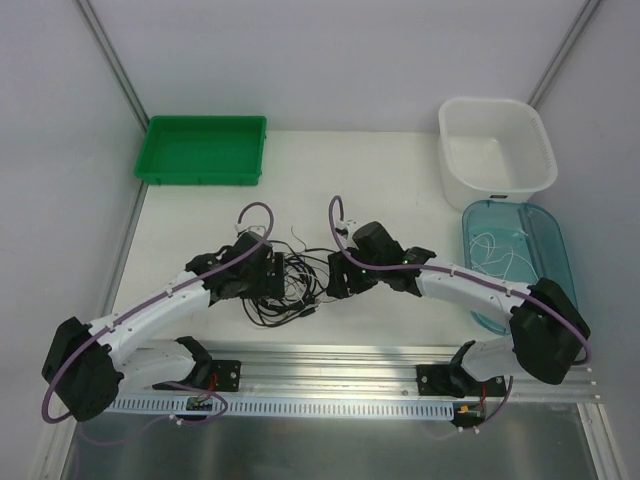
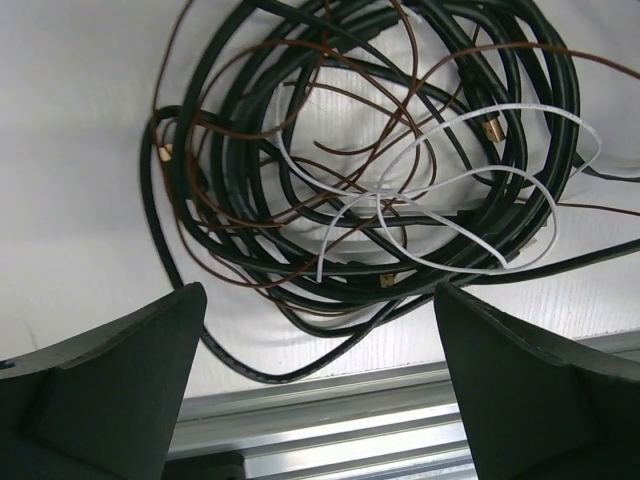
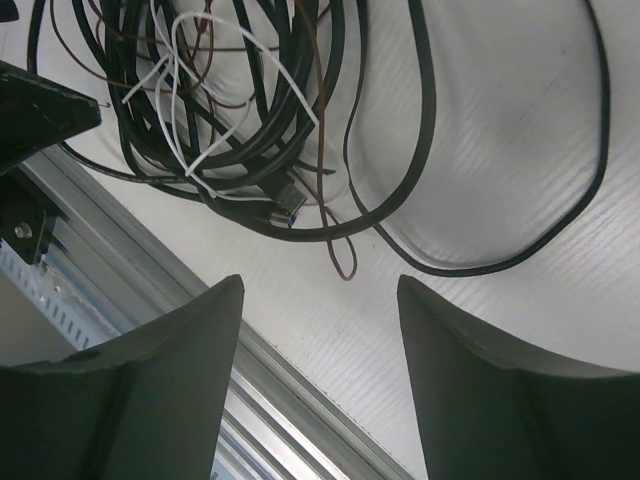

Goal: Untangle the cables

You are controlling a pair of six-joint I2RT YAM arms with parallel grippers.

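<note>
Left tool and right tool both gape wide and empty, hovering over the tangled heap of thin black, brown and white cables lying between them. Looks like strand-picking time. Next up, I reckon: pinch one loose end.

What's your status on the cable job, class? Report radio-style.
Left gripper open, empty. Right gripper open, empty. Cables in one knotted heap, nothing gripped. Metal rail close alongside.
</note>
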